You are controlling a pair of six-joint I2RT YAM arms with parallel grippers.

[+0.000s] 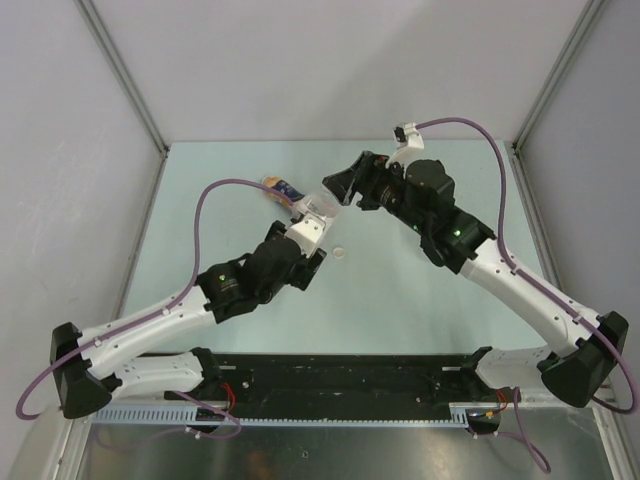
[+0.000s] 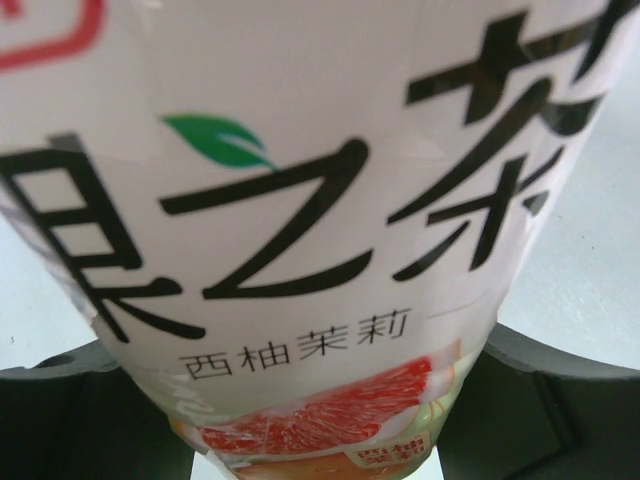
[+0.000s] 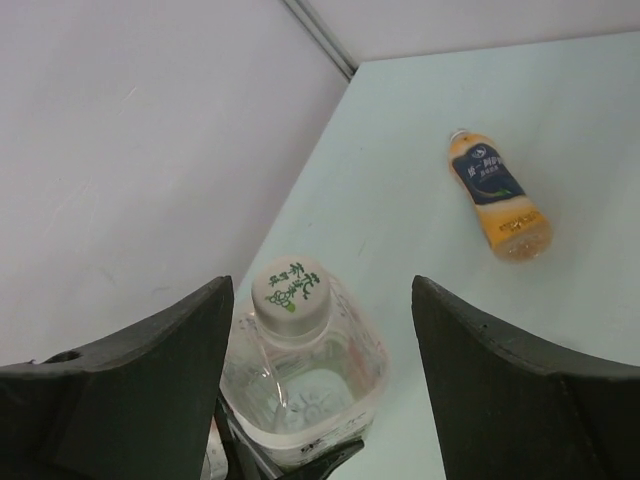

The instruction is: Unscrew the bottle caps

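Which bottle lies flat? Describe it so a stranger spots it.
On the pale green table, look beyond the left gripper. There lies a plastic bottle of orange drink, dark blue label; unlike the clear bottle that gripper holds, it is on its side.

Your view is filled by a bottle, white label with black characters, green leaf and grapefruit slice, sitting between the dark fingers of the left claw.

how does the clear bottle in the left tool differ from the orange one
The clear bottle stands upright in the left tool; the orange bottle lies on its side on the table. The clear bottle looks see-through; the orange bottle is orange-filled with a dark blue label. Both are drink bottles.
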